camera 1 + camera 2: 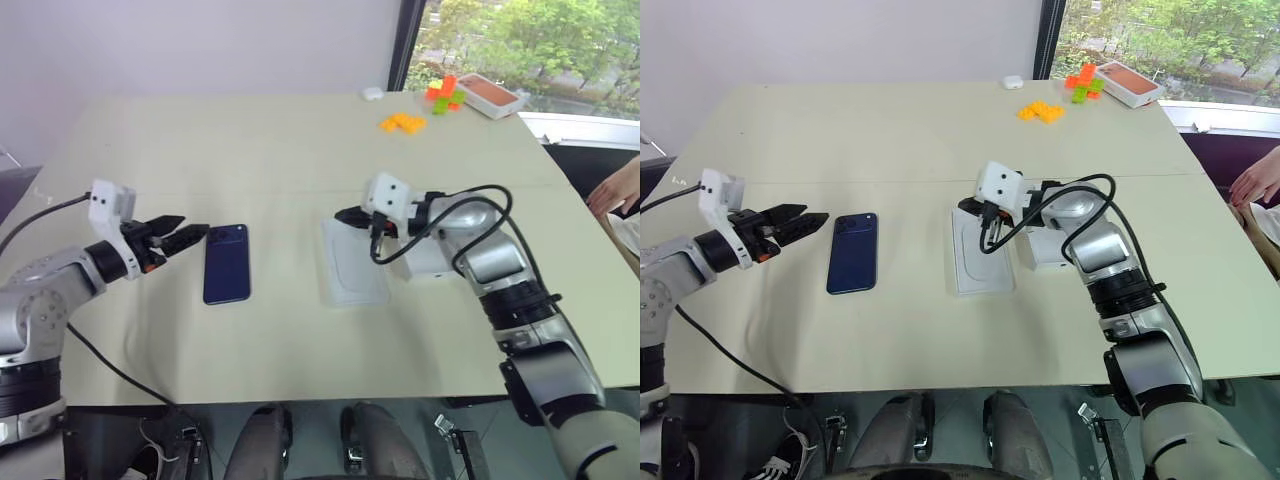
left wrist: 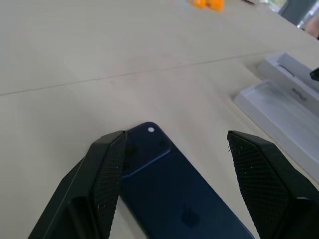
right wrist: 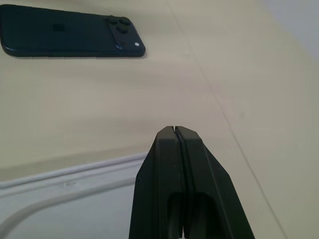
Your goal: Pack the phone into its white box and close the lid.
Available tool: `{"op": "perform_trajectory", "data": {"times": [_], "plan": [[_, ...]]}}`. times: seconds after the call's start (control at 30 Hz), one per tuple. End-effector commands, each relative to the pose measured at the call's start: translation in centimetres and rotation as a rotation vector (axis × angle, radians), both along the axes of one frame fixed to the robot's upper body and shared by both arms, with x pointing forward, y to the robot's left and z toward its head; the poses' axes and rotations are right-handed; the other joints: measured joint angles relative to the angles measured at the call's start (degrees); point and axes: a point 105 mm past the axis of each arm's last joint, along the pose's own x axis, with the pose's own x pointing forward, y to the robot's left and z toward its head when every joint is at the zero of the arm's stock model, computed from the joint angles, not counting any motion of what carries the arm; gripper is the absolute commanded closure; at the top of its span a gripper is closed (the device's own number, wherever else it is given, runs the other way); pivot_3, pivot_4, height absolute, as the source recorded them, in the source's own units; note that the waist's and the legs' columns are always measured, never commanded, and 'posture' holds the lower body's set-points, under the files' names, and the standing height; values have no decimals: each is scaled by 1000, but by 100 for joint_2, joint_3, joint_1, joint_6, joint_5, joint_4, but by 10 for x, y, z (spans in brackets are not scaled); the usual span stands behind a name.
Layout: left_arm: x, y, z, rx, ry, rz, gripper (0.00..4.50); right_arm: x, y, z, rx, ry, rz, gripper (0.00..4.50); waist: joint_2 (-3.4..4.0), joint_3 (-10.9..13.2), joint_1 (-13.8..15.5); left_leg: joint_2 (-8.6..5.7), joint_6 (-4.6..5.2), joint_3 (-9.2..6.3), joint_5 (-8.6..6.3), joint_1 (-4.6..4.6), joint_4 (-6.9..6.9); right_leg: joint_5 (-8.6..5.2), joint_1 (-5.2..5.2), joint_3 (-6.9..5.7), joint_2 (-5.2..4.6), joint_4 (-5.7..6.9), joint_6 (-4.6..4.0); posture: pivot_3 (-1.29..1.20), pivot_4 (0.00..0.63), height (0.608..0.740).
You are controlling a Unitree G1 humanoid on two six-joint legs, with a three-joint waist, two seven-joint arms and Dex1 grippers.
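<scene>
The dark navy phone (image 1: 227,263) lies flat on the table, back up, camera patch at its far end. My left gripper (image 1: 175,238) hovers just left of the phone's far end, open, with its fingers (image 2: 107,169) well above the table and nothing held. To the right lies a thin white insert (image 1: 352,265) with a rounded recess. My right gripper (image 1: 345,216) is shut and empty, a little above the insert's far end. A white box-sized piece (image 1: 1040,250) sits beside the insert, partly under my right arm. I cannot tell whether it is the box or the lid.
At the far right corner stands a white tray (image 1: 490,95) with an orange-brown floor, beside orange and green blocks (image 1: 403,122). A small white object (image 1: 372,93) lies at the far edge. A person's hand (image 1: 615,185) shows at the right edge.
</scene>
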Motion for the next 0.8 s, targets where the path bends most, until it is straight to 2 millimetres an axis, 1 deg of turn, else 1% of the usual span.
{"op": "perform_trajectory", "data": {"times": [0.03, 0.17, 0.27, 0.3, 0.37, 0.47, 0.57, 0.67, 0.73, 0.8], "plan": [[-3, 10, 5, -36, 2, 38, 1068, -3, 11, 13, 28, -79, 18, 4469, 0, 0, 2, 0, 0, 0, 0, 0, 0, 0, 0, 0, 0, 0, 0, 0, 150, 740], [-3, 15, 5, -123, 34, 67, 1068, -5, 17, 9, 10, -97, 34, 4469, 0, 0, 22, 0, 0, 0, 0, -1, 1, 0, 0, 0, -2, 0, 0, 0, 150, 740], [-2, 22, -1, -180, 89, 106, 1068, -8, 25, 7, 4, -105, 57, 4469, -1, -1, 16, 0, 0, 0, 0, 0, 1, 0, 0, 0, -3, 0, 0, 0, 150, 740], [-3, 25, -7, -215, 138, 116, 1068, -10, 30, 7, 1, -117, 68, 4469, -1, 0, 11, 0, -1, -1, 0, 0, 1, 0, 0, 0, -2, 1, 0, 0, 150, 740], [-2, 32, -15, -211, 168, 156, 1068, -14, 43, 5, -3, -136, 96, 4469, -1, -1, -8, 0, -1, -1, 1, 0, 1, 0, -3, 0, -2, 7, 0, 0, 150, 740], [-2, 34, -26, -233, 248, 179, 1068, -17, 53, 0, -26, -157, 117, 4469, -1, 0, -4, 0, -3, -1, 2, 0, 0, 0, -8, 0, -1, 12, 0, 0, 150, 740], [-1, 26, -29, -263, 291, 154, 1068, -16, 60, -4, -30, -136, 108, 4469, -2, -1, 9, -1, -5, -1, 3, 0, 1, 0, -8, 0, -2, 14, 0, 0, 150, 740], [0, 18, -31, -272, 315, 125, 1068, -19, 69, 0, 7, -93, 125, 4469, -3, -2, 15, -2, -6, -2, 3, 0, 4, 0, -6, 0, -5, 15, -1, 0, 150, 740], [-1, 15, -32, -274, 330, 116, 1068, -18, 69, 1, 6, -90, 124, 4469, -3, -2, 14, -2, -8, -2, 4, 0, 5, 0, -7, 0, -5, 17, -1, 0, 150, 740], [2, 12, -35, -264, 334, 118, 1068, -14, 69, -6, -23, -59, 104, 4469, -3, -2, 9, -2, -8, -3, 4, 0, 4, 0, -7, 0, -5, 17, -1, 0, 150, 740]]}}
